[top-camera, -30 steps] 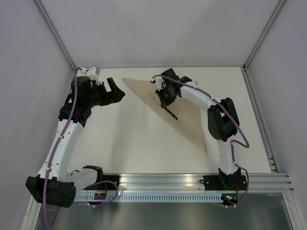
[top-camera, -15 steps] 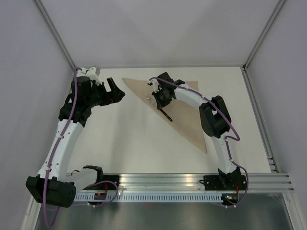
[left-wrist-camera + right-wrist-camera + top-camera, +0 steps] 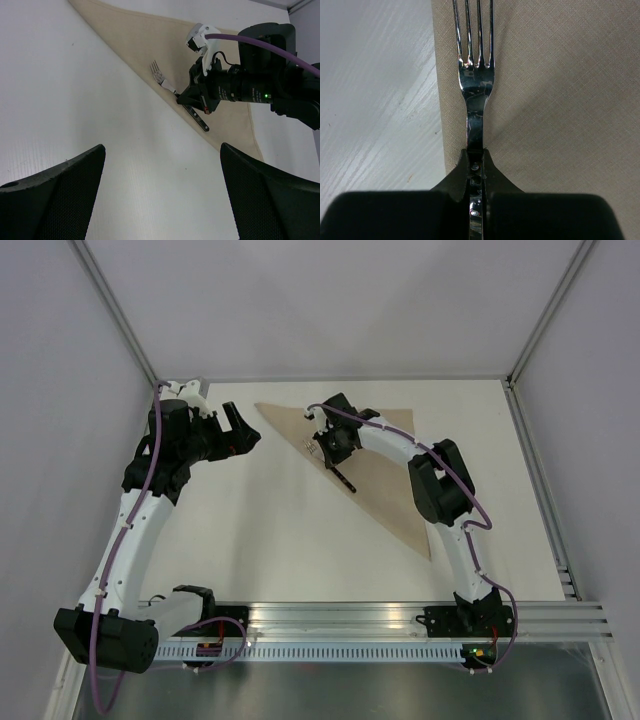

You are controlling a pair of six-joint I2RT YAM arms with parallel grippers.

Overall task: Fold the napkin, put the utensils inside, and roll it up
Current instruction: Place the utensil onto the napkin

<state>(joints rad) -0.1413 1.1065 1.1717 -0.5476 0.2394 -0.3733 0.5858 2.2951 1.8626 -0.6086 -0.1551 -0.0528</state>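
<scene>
Napkin [image 3: 385, 490]: folded into a triangle, upper centre of the top view.
Fork [image 3: 475, 95]: over the napkin's long edge, tines toward frame top.
Right gripper [image 3: 475, 162]: pinching the fork's handle.
Left gripper [image 3: 243, 425]: spread wide, upper left, apart from the napkin.

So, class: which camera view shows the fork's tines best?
The right wrist view: the fork fills it, four tines sharp. The left wrist view shows it small against the napkin; the top view barely resolves it.

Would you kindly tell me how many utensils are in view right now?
1: a fork at the napkin's long folded edge, its handle clamped in the right gripper. Others may be hidden under that gripper.
</scene>
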